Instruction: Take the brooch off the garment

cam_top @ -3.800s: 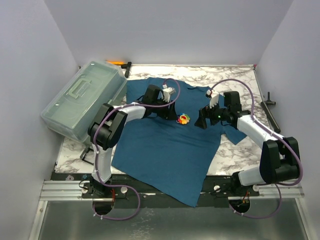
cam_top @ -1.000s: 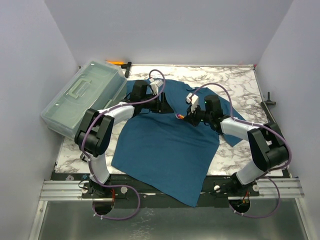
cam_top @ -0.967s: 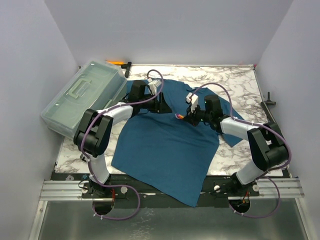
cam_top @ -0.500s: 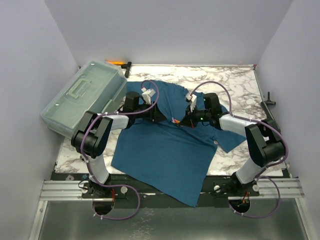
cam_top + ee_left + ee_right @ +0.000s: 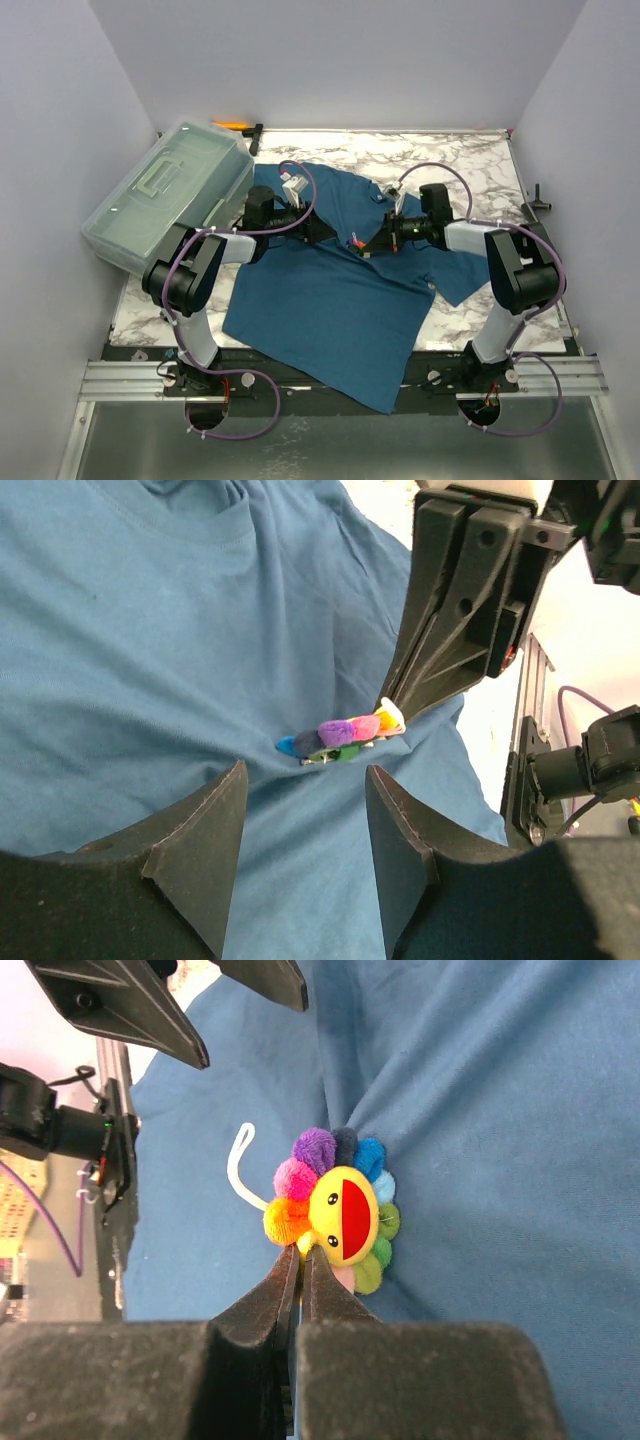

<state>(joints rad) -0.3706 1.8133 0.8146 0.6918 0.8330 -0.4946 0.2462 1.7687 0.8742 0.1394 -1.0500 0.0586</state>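
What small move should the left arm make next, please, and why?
Probably close the left gripper on the shirt beside the brooch: its jaws stand open there, while the right gripper pinches the brooch's edge, so the cloth needs anchoring.

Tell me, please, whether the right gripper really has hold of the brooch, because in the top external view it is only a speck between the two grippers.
Observer: Yes. In the right wrist view the right gripper is shut on the lower edge of the brooch, by its orange and yellow petals.
Operator: Is the left gripper touching it too?
Observer: No. In the left wrist view the left gripper stands open, with the brooch just ahead of it and touching neither side.
Operator: Is it off the garment yet?
Observer: It looks not. The garment puckers in toward the brooch.
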